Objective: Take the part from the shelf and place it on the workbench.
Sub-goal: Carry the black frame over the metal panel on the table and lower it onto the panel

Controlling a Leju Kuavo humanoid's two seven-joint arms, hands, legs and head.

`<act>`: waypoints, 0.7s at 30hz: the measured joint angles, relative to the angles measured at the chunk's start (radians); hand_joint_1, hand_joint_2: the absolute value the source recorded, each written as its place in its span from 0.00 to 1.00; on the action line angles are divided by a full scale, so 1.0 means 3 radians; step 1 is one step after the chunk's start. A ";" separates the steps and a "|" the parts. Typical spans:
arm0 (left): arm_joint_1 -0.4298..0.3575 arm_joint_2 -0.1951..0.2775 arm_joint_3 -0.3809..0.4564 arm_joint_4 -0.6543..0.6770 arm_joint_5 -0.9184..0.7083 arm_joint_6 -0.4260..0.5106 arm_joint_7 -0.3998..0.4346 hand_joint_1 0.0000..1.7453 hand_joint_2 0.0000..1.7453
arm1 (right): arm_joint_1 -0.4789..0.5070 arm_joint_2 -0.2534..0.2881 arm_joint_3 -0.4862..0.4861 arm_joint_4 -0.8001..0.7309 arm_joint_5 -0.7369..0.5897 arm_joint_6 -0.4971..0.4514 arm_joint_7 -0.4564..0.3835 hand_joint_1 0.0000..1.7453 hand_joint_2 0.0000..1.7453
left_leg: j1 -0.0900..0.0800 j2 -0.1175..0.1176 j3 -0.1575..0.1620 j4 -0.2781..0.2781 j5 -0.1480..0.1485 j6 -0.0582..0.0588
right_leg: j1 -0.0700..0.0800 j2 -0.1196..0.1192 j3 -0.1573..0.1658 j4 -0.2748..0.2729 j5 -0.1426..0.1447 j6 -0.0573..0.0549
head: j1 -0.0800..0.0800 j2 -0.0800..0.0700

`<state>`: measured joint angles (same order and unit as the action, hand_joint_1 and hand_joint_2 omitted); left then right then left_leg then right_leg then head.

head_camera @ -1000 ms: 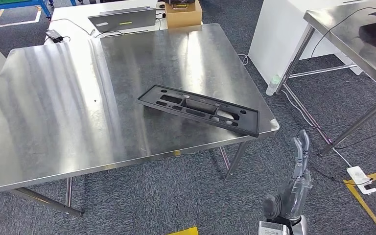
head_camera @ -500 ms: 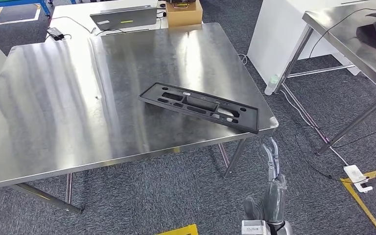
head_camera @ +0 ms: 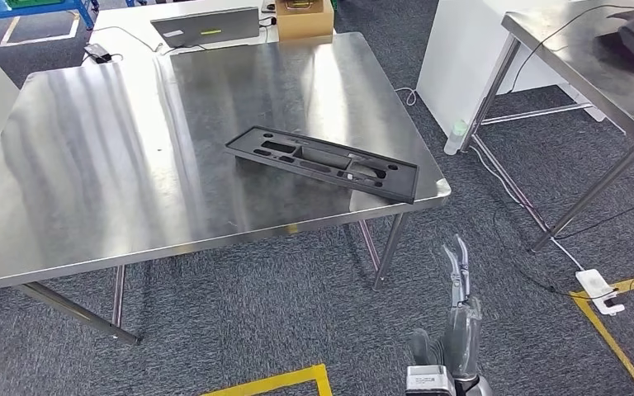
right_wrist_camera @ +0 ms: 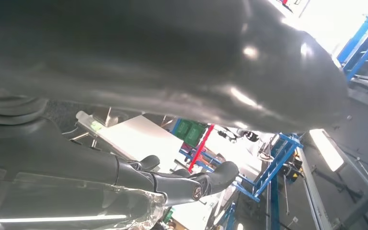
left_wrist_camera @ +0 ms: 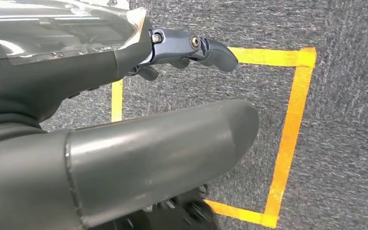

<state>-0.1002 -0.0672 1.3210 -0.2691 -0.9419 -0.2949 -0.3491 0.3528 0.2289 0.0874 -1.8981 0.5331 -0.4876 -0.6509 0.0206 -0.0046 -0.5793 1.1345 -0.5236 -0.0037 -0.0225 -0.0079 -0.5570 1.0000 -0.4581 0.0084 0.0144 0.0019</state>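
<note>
Bright even light, glare streaks on workbench (head_camera: 91, 165), right wrist view overexposed

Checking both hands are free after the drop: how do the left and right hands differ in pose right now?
The right hand is raised beside the workbench, fingers pointing up; the left hand hangs over carpet with yellow tape, fingers pointing down at the floor. Both hold nothing, fingers apart. The black part lies on the workbench, away from both.

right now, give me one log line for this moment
part: flat on workbench, near its right front corner | right hand: empty, off the bench, over carpet | left hand: empty | stage: placed
</note>
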 joint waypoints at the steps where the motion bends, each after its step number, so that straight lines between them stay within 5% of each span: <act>1: -0.0004 0.0001 -0.0003 -0.0002 -0.0001 0.0000 0.0002 0.00 0.00 | -0.0001 0.0010 -0.0010 -0.0003 0.0002 0.0004 0.0000 0.00 0.00 | -0.0006 -0.0006 0.0163 -0.0221 0.0022 0.0014 | 0.0003 0.0000 -0.0013 0.0003 0.0015 0.0019 | 0.0002 0.0000; 3: -0.0009 0.0000 -0.0008 -0.0004 -0.0003 0.0000 0.0004 0.00 0.00 | -0.0005 0.0025 -0.0023 -0.0012 0.0006 0.0009 -0.0004 0.00 0.00 | -0.0032 -0.0018 0.0310 -0.0450 0.0013 0.0045 | 0.0005 -0.0002 -0.0023 0.0005 0.0046 0.0065 | 0.0006 0.0000; 6: -0.0011 0.0000 -0.0016 -0.0006 -0.0004 0.0001 0.0007 0.00 0.00 | -0.0001 0.0039 -0.0034 -0.0021 0.0008 0.0011 -0.0008 0.00 0.00 | -0.0054 -0.0008 0.0265 -0.0487 0.0084 0.0119 | 0.0006 0.0001 -0.0060 0.0016 0.0068 0.0134 | 0.0008 0.0000; 8: -0.0017 -0.0004 -0.0023 -0.0007 -0.0005 0.0001 0.0008 0.00 0.00 | 0.0003 0.0042 -0.0041 -0.0025 0.0008 0.0011 -0.0008 0.00 0.00 | -0.0051 0.0010 0.0197 -0.0520 0.0167 0.0183 | 0.0016 0.0009 -0.0160 0.0201 -0.0102 0.0113 | 0.0014 0.0000; 11: -0.0020 -0.0006 -0.0028 -0.0008 -0.0005 0.0003 0.0009 0.00 0.00 | 0.0004 0.0041 -0.0056 -0.0026 0.0003 0.0014 -0.0008 0.00 0.00 | -0.0070 0.0025 0.0064 -0.0517 0.0274 0.0224 | 0.0016 0.0013 -0.0320 0.0776 -0.0479 0.0061 | 0.0023 0.0000; 13: -0.0019 -0.0010 -0.0029 -0.0008 -0.0006 0.0006 0.0012 0.00 0.00 | 0.0005 0.0041 -0.0074 -0.0026 0.0006 0.0026 -0.0010 0.00 0.00 | -0.0081 0.0029 -0.0035 -0.0512 0.0348 0.0223 | 0.0017 0.0013 -0.0258 0.0900 -0.0474 0.0106 | 0.0023 0.0000; 15: -0.0020 -0.0016 -0.0030 -0.0008 -0.0006 0.0006 0.0016 0.00 0.00 | 0.0003 0.0042 -0.0091 -0.0026 0.0014 0.0053 -0.0018 0.00 0.00 | -0.0089 0.0027 -0.0120 -0.0506 0.0421 0.0210 | 0.0020 0.0012 0.0026 0.0584 -0.0335 0.0154 | 0.0023 0.0000; 18: -0.0020 -0.0028 -0.0031 -0.0008 -0.0004 0.0006 0.0017 0.00 0.00 | -0.0012 0.0042 -0.0106 -0.0025 0.0009 0.0099 -0.0053 0.00 0.00 | -0.0109 0.0026 -0.0183 -0.0491 0.0513 0.0167 | 0.0050 0.0010 0.0486 -0.0097 -0.0322 0.0110 | 0.0019 0.0000; 21: -0.0013 -0.0028 -0.0031 -0.0009 0.0001 0.0006 0.0016 0.00 0.00 | -0.0022 0.0039 -0.0115 -0.0016 -0.0019 0.0128 -0.0097 0.00 0.00 | -0.0095 0.0023 -0.0205 -0.0494 0.0574 0.0102 | 0.0049 0.0002 0.0485 -0.0193 -0.0296 0.0033 | 0.0012 0.0000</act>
<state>-0.1043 -0.0755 1.3118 -0.2718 -0.9417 -0.2930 -0.3443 0.3462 0.2407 0.0528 -1.9028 0.5274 -0.4494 -0.6799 -0.0080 0.0024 -0.6409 0.9863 -0.3512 0.0270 -0.0077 -0.0072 -0.4115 0.9420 -0.5469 0.0182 0.0179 0.0019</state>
